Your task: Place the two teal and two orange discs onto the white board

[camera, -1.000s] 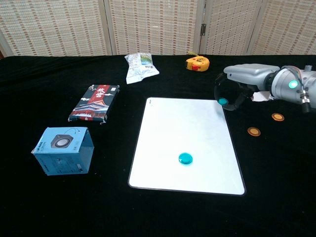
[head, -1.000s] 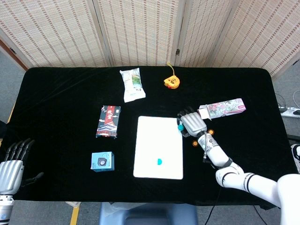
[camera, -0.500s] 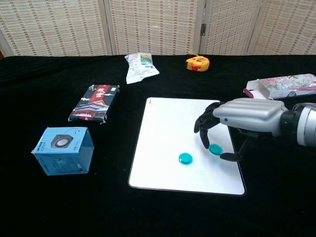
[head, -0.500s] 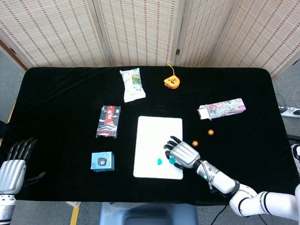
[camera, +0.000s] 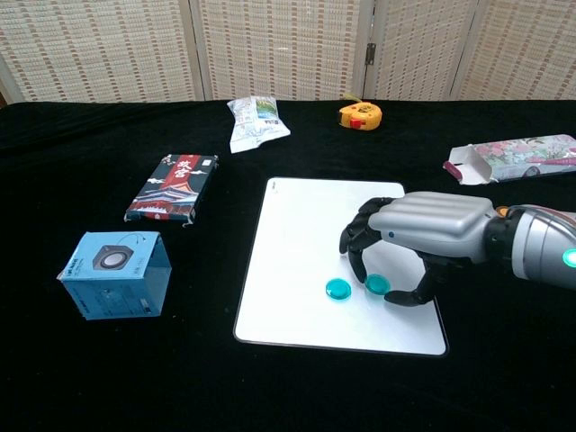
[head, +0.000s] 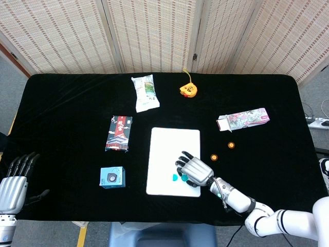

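The white board (head: pixel 172 146) (camera: pixel 306 225) lies flat at the table's middle front. One teal disc (head: pixel 175 178) (camera: pixel 338 288) rests on its lower part. Just right of it, a second teal disc (head: pixel 183 178) (camera: pixel 376 284) sits between the fingertips and thumb of my right hand (head: pixel 195 171) (camera: pixel 423 234), down at the board's surface. Two orange discs (head: pixel 214 156) (head: pixel 231 145) lie on the black cloth right of the board; the chest view hides them behind the hand. My left hand (head: pixel 13 180) hangs off the table's front left corner, fingers apart and holding nothing.
A small blue box (head: pixel 112 177) (camera: pixel 114 274) and a dark printed box (head: pixel 119 133) lie left of the board. A snack packet (head: pixel 145 92) and a yellow tape measure (head: pixel 187 90) sit at the back. A floral carton (head: pixel 244 119) (camera: pixel 513 159) lies at the right.
My right hand has carried the second teal disc from the board's upper right corner down to beside the first teal disc. The left hand has not moved.
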Controlling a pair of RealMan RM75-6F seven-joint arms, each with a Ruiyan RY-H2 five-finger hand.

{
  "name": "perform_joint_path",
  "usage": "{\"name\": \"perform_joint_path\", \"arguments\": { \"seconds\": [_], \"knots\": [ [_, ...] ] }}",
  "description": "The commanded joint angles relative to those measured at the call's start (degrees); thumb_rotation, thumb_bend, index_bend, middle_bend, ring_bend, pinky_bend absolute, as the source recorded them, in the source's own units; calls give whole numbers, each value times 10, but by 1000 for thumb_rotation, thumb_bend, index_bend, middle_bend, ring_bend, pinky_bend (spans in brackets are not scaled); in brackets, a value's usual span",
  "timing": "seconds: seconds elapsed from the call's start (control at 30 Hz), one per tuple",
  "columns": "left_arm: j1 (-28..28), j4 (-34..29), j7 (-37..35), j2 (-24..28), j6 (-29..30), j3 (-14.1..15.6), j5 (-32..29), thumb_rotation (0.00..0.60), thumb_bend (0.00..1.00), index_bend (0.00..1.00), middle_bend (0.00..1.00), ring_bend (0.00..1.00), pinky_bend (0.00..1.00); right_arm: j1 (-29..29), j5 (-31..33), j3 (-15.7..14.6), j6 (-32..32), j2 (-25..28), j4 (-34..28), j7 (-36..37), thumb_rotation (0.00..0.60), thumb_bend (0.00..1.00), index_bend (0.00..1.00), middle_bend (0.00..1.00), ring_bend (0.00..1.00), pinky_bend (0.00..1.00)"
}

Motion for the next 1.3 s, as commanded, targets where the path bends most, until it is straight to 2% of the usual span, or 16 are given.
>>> {"name": "perform_joint_path", "arguments": {
  "seconds": [0.03, 0.3, 0.4, 0.57, 0.8, 1.07, 1.3],
  "knots": [
    [1, 2, -2, 0, 0, 0, -2, 600, 154, 37, 76, 57, 0, 2, 1, 1, -2, -3, 1, -4, 600, 432, 470, 233, 128, 36],
    [1, 11, -8, -5, -1, -1, -4, 600, 154, 37, 76, 33, 0, -3, 5, -2, 8, 7, -12, -22, 600, 431, 254, 218, 116, 36],
    [0, 13, -11, -6, -1, -1, -3, 600, 154, 37, 76, 24, 0, -11, 11, 3, 24, 15, -16, -23, 600, 432, 213, 214, 113, 36],
    [-1, 16, -14, -8, -2, -1, -2, 600, 154, 37, 76, 23, 0, -36, 51, 26, 65, 26, 7, -22, 600, 431, 220, 214, 114, 36],
    [-4, 12, -11, -8, -4, -1, 2, 600, 154, 37, 76, 23, 0, -58, 98, 31, 64, 24, 59, -7, 600, 432, 328, 214, 115, 36],
    [-5, 4, -5, -4, -3, -1, 5, 600, 154, 38, 76, 23, 0, -63, 106, 26, 45, 1, 112, 15, 600, 432, 363, 214, 115, 36],
    [-5, 2, -8, -2, -5, 1, 4, 600, 154, 37, 76, 23, 0, -71, 100, 22, 44, -7, 132, 28, 600, 432, 377, 214, 115, 36]
  ]
}}
